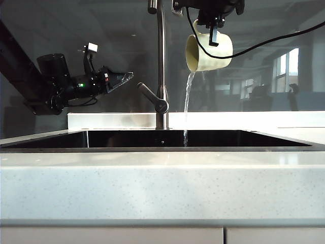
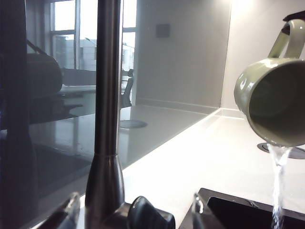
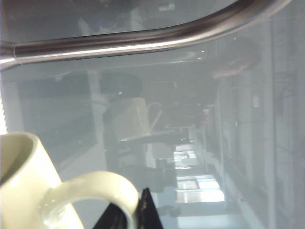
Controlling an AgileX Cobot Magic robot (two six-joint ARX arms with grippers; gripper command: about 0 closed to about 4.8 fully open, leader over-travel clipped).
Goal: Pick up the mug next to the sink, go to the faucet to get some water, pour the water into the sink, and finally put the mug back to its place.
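Observation:
The pale mug (image 1: 208, 52) hangs tipped on its side high above the sink (image 1: 162, 138), just right of the faucet (image 1: 161, 66). My right gripper (image 1: 214, 35) is shut on its loop handle (image 3: 95, 191), pointing level. Water (image 1: 188, 96) runs from the mug's rim in a thin stream down into the dark basin. In the left wrist view the mug (image 2: 271, 100) faces mouth-on and water (image 2: 278, 186) falls from its lip. My left gripper (image 2: 135, 207) stands open to the left of the faucet stem (image 2: 107, 95) and its lever (image 2: 147, 214), apart from them.
A speckled white counter (image 1: 162, 188) runs along the front, with a dark glass backsplash (image 1: 101, 30) behind the sink. A black cable (image 1: 264, 43) trails right from the right arm. The faucet's curved spout (image 3: 143, 36) passes close to the mug.

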